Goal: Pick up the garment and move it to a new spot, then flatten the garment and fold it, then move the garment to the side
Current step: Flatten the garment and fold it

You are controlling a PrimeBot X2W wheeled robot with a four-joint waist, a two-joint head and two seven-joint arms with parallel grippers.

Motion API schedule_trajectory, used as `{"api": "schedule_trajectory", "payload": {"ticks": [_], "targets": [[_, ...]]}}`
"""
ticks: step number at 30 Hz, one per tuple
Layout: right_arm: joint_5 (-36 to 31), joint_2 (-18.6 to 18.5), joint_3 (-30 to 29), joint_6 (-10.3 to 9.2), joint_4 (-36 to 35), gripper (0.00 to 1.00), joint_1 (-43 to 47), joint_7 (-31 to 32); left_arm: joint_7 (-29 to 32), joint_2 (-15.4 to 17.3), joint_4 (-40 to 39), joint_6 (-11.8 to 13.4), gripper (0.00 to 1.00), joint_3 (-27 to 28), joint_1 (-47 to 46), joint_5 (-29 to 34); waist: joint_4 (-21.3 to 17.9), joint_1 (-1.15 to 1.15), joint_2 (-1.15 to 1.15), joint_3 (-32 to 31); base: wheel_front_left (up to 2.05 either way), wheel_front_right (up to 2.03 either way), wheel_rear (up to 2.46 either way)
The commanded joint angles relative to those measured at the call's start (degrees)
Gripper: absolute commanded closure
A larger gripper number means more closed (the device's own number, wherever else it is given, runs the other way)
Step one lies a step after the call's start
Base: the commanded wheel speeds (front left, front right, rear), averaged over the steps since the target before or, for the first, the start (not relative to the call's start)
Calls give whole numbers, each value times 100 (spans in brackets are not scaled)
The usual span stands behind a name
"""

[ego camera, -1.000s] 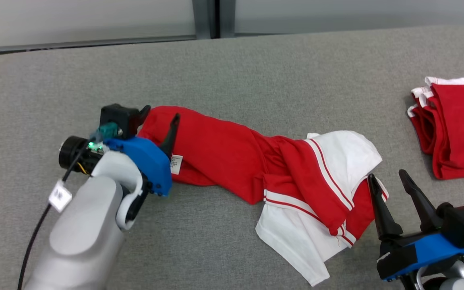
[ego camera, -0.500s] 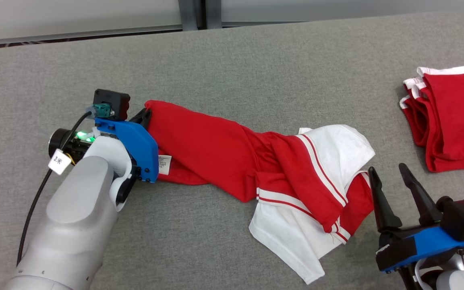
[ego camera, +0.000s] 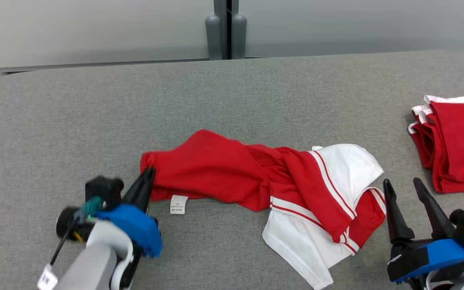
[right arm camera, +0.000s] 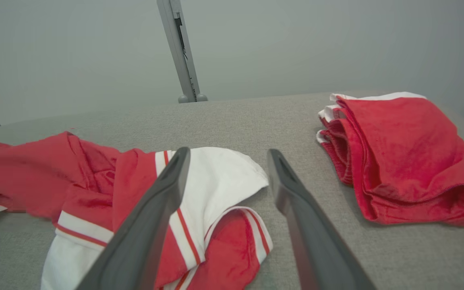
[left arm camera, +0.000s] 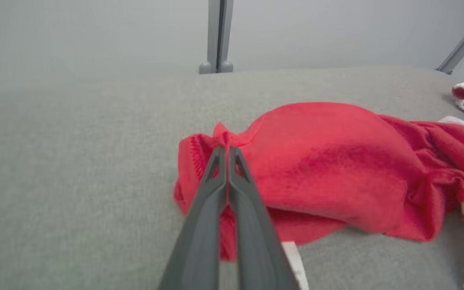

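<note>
On the table point(ego camera: 95, 104), my left gripper point(ego camera: 149, 172), apart a second ago, now pinches the red end of the garment point(ego camera: 232, 173), dragging it toward the front; my right gripper point(ego camera: 401, 183) stands apart near its white end.

Bright, even, diffuse light from above; no glare. Soft faint shadows under folds of red garment point(ego camera: 216, 173) and beside folded red stack point(ego camera: 461, 141) on grey counter point(ego camera: 95, 112). Head view sharp mid-frame; left tool point(ego camera: 149, 172) and its blue housing point(ego camera: 135, 229) smeared. Left wrist view hazy, low contrast; tool fingers point(left arm camera: 201, 225) soft near bottom edge. Right wrist view: wall post point(right arm camera: 179, 52) leans, counter edge bows from wide-angle lens.
</note>
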Motion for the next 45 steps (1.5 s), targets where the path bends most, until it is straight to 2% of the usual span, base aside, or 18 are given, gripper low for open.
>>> {"api": "schedule_trajectory", "payload": {"ticks": [1,2,3,4,6,10,11,12,18,23,26,34,45], "targets": [[25,20,-34,0,-10,0,80,2,54,88,-337,190,100,94,501,-132,43,1,0,-35,0,0,0],[31,27,-47,0,-23,0,107,9,109,139,-559,307,100,132,807,-192,74,1,0,-51,0,0,0],[31,27,-47,0,-23,0,107,9,109,139,-559,307,100,132,807,-192,74,1,0,-51,0,0,0],[40,35,-98,0,-46,0,168,27,224,201,-933,510,100,166,1336,-306,158,1,0,-86,0,0,0],[37,40,-121,0,-64,0,216,44,329,240,-1221,662,100,202,1748,-407,207,1,0,-109,0,0,0],[-12,53,-154,0,-129,0,260,99,429,221,-1393,769,100,222,2263,-634,278,1,0,-160,0,0,0],[-20,53,-162,0,-149,0,275,112,375,166,-1391,779,79,243,2308,-661,292,1,0,-175,0,0,0],[-31,55,-160,0,-175,0,289,133,276,148,-1388,778,0,267,2311,-649,301,1,0,-191,0,0,0],[-134,50,-236,0,-325,0,376,208,-409,44,-1499,840,0,373,2228,-510,333,1,0,-340,0,0,0],[-231,51,-294,0,-555,0,460,373,-767,186,-1960,1091,0,527,2121,-136,332,1,0,-502,0,0,0],[-271,59,-307,0,-679,0,491,466,-824,320,-2245,1187,0,591,2028,66,327,1,0,-574,0,0,0],[-341,72,-334,0,-890,0,678,650,-709,758,-2383,1236,0,637,1975,311,307,1,0,-737,0,0,0],[-351,101,-322,0,-1034,0,754,727,-639,828,-2537,1317,0,603,2036,314,314,1,0,-707,0,0,0]]}}
